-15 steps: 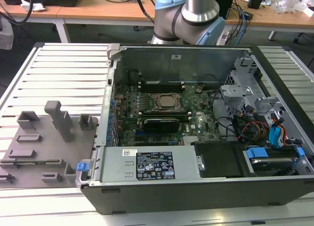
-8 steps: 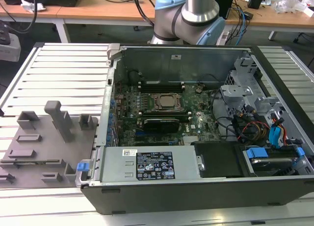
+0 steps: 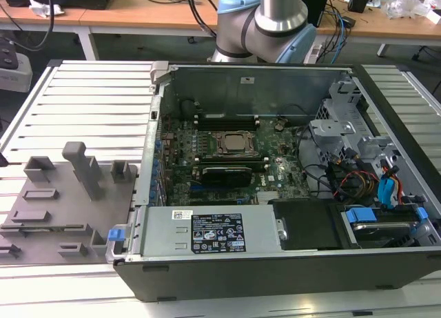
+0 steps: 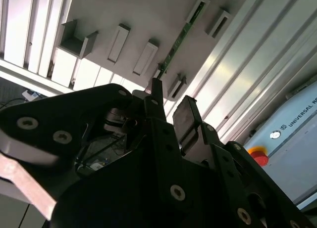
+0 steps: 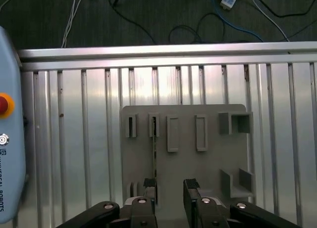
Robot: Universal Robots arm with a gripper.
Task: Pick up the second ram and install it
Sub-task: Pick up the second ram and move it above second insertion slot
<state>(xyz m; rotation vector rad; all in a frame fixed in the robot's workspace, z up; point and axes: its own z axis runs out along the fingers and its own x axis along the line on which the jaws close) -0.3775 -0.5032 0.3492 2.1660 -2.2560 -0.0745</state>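
Hovering over the grey tray [image 5: 208, 163], the hand [image 5: 170, 186] has its 2 fingers [image 5: 191, 186] spread apart, and nothing sits between them. In the second wrist view the hand [image 4: 170, 102] shows the same open gap, with the tray's edge and the table behind it.

Just ahead of the fingertips, the second ram [image 5: 154, 154] stands on its thin edge in the tray. It appears as a narrow green strip seen from above. Its long axis runs straight away from the hand, crosswise to the line joining the 2 fingers. The far end is seated in a small slotted block, and the near end reaches up to 1 of the fingertips. The stick lines up with that finger and not with the gap. Whether finger and stick touch cannot be told. In the second wrist view the ram [image 4: 181, 40] is a slim green line slanting away from the other fingertip toward the far block.

Other grey blocks rise from the tray on both sides of the stick. The tray lies on a ribbed aluminium table [image 5: 69, 139]. A pale blue pendant [image 5: 10, 154] with a red button lies off to 1 side of the hand, well apart from the tray.

In the exterior view the tray [image 3: 62, 211] sits on the table just beside an open computer case [image 3: 275, 273].
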